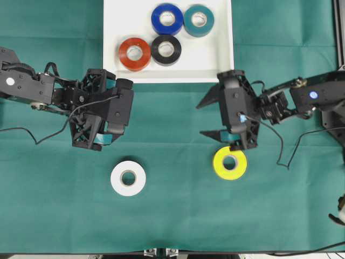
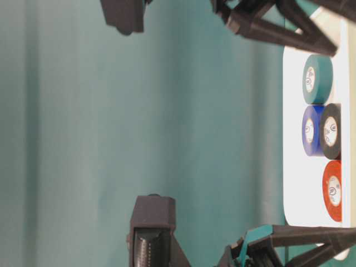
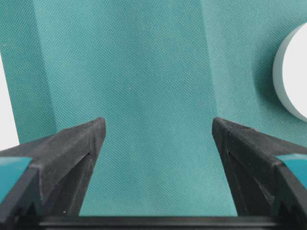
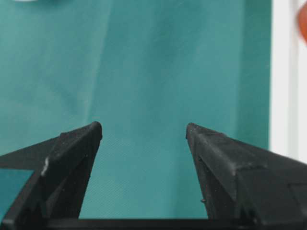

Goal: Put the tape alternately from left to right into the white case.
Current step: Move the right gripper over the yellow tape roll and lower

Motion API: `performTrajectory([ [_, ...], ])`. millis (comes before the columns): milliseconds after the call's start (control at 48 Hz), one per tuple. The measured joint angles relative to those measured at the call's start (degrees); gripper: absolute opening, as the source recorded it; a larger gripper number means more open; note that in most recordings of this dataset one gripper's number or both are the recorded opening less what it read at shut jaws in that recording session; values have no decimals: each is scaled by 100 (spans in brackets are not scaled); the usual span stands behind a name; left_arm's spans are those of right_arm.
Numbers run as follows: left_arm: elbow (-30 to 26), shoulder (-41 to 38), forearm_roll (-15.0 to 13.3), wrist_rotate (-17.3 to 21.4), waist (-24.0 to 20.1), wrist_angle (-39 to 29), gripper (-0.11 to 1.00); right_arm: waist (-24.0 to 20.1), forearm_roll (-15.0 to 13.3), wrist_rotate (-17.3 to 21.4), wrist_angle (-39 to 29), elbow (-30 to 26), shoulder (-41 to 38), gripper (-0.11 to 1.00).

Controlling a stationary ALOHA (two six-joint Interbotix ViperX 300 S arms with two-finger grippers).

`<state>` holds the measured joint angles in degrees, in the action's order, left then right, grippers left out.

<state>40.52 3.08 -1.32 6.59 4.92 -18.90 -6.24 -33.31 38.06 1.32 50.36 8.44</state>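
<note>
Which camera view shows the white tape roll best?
The overhead exterior view: the white tape roll lies there whole on the green cloth, with its hole visible. The left wrist view shows only part of its curved edge at the right border. The table-level view does not show it, and the right wrist view only a pale sliver at the top edge.

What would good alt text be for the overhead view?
Seen from above on a green cloth: the white case at top holds red, black, blue and teal tape rolls. Below, white roll and yellow roll lie loose, with the open, empty left gripper and right gripper above them.
</note>
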Motion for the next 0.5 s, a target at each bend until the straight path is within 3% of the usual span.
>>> performTrajectory([
  [334, 9, 9, -9, 0, 0, 105, 72, -624, 35, 721, -9, 369, 308, 78],
  [500, 9, 0, -9, -18, 0, 158, 72, -721, 26, 1063, -53, 589, 352, 78],
])
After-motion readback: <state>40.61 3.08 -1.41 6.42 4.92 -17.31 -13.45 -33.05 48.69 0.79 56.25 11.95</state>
